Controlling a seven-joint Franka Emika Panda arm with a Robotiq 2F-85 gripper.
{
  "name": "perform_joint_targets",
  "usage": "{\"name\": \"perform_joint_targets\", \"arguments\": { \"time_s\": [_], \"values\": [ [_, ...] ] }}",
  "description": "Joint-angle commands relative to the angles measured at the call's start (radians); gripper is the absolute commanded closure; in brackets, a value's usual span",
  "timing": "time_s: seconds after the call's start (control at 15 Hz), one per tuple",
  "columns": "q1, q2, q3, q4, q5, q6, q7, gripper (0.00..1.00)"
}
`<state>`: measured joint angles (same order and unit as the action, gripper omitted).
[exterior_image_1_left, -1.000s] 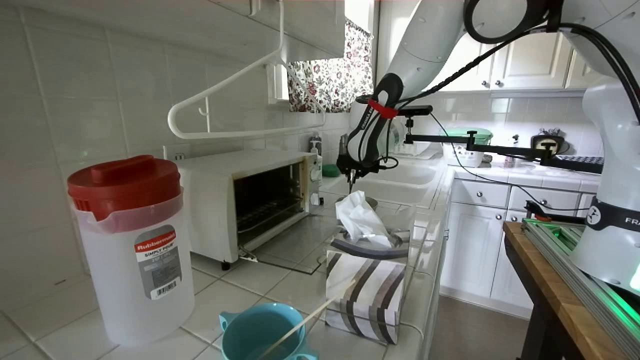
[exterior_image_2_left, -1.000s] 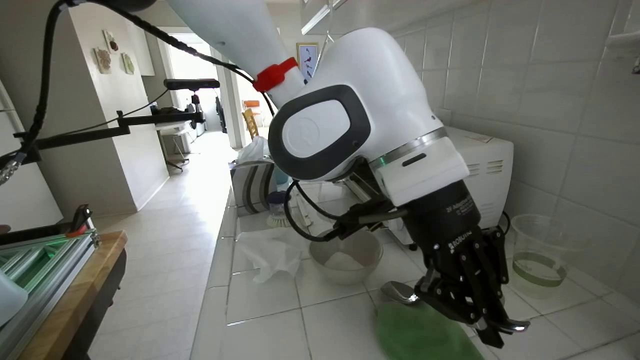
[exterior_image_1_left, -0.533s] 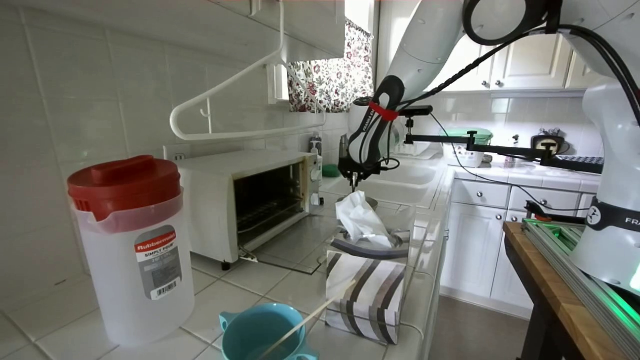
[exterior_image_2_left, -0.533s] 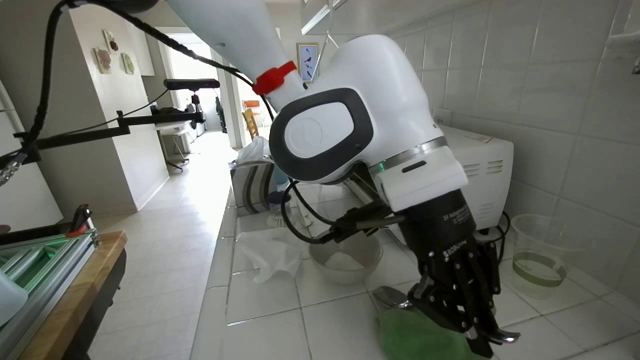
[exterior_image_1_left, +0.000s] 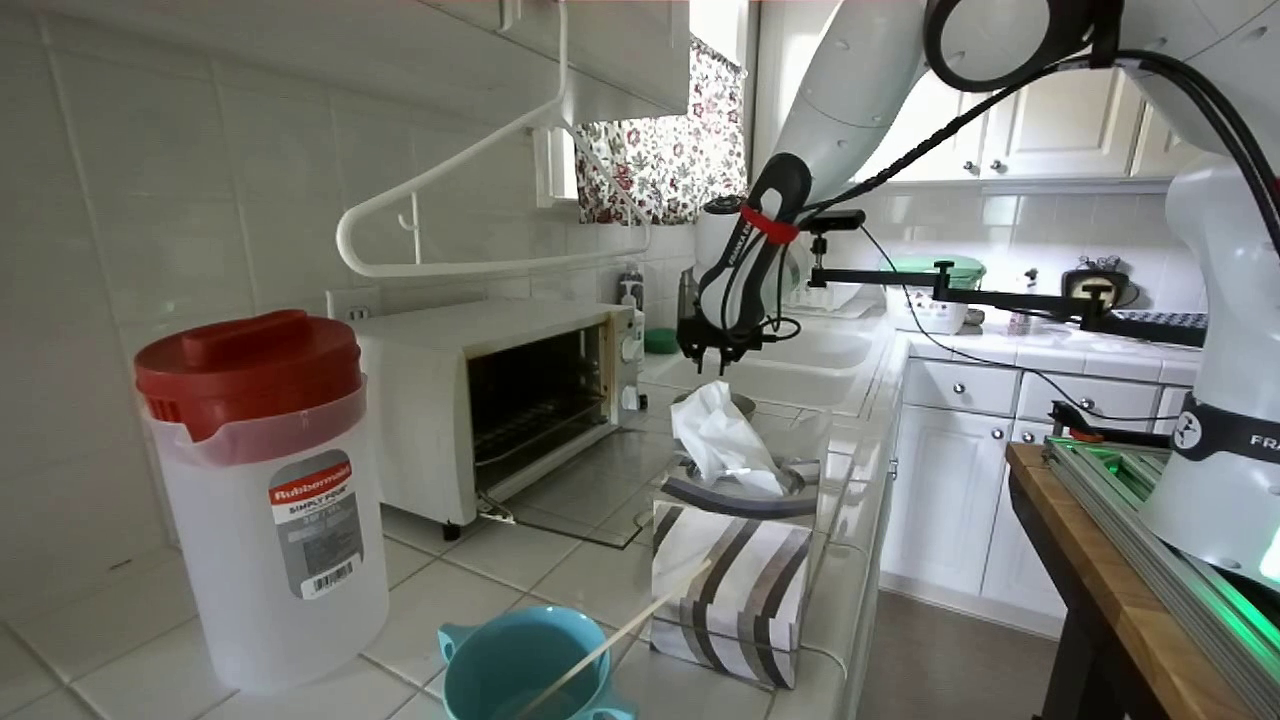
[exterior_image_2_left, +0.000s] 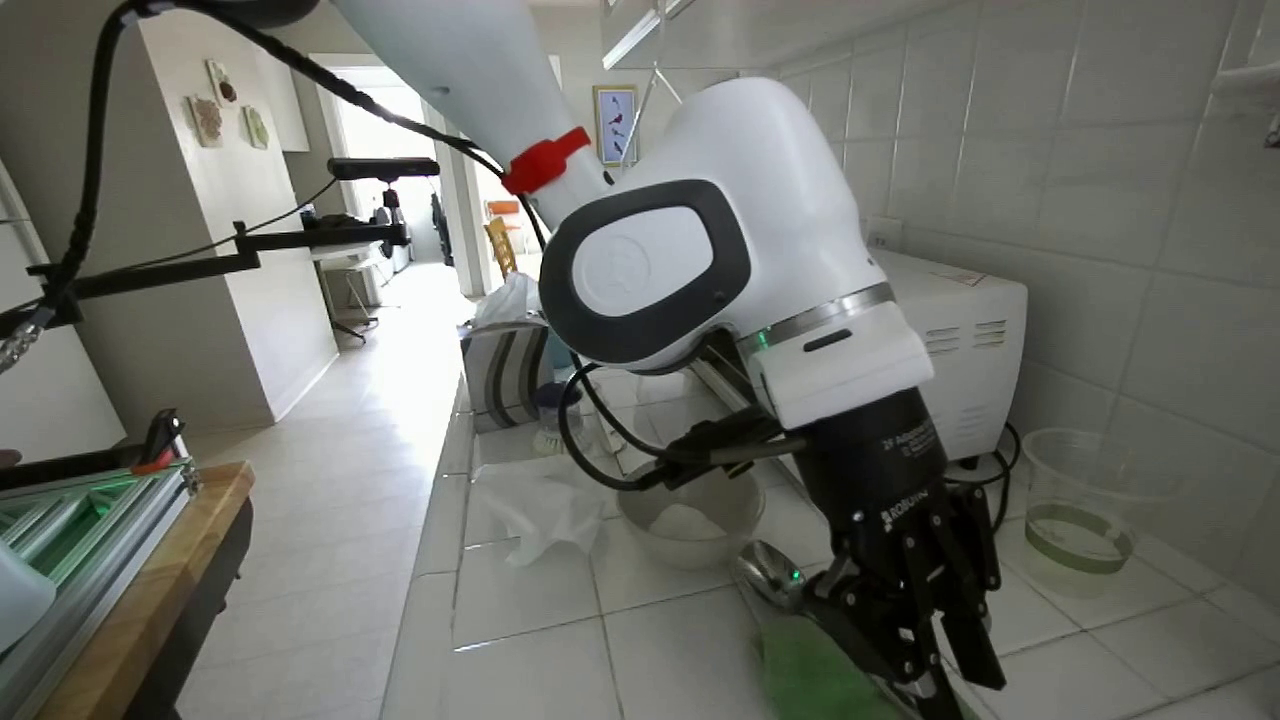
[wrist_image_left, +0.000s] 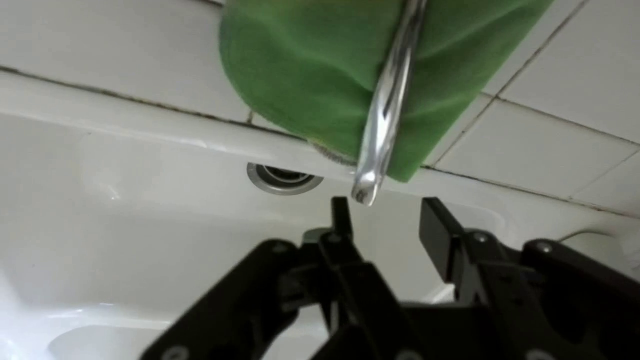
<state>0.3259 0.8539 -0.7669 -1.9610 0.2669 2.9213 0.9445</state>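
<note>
Seen from the wrist, a shiny metal spoon (wrist_image_left: 382, 130) lies on a green cloth (wrist_image_left: 300, 65), its handle end reaching out over the sink's edge. My gripper (wrist_image_left: 385, 210) stands open, its black fingers apart on either side of the handle tip with nothing gripped. The handle tip is closer to the left finger; whether they touch I cannot tell. In an exterior view the spoon's bowl (exterior_image_2_left: 770, 575) shows at the cloth's edge, while the gripper (exterior_image_2_left: 965, 690) hides part of the handle. The gripper (exterior_image_1_left: 712, 366) also appears beyond a tissue box (exterior_image_1_left: 730, 580) in an exterior view.
A white sink (wrist_image_left: 150, 210) with a drain borders the cloth. A grey bowl (exterior_image_2_left: 690, 550), a loose white tissue (exterior_image_2_left: 545, 515) and a clear container (exterior_image_2_left: 1080, 500) stand around the arm. A toaster oven (exterior_image_1_left: 520, 330) with its door down sits by the wall.
The jaws were shut on the spoon's handle and have since spread apart, letting it go. The spoon has dropped lower onto the cloth. The arm has shifted slightly.
</note>
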Motion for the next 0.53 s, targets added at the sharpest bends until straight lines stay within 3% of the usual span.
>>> {"name": "perform_joint_targets", "arguments": {
  "time_s": [0.0,0.27,0.47],
  "values": [
    [-0.014,0.013,0.000,0.028,-0.044,-0.025,0.041,0.27],
    [-0.013,0.015,-0.004,0.029,-0.057,-0.028,0.051,0.00],
    [-0.013,-0.032,-0.004,0.011,-0.068,-0.049,0.028,0.00]
  ]
}}
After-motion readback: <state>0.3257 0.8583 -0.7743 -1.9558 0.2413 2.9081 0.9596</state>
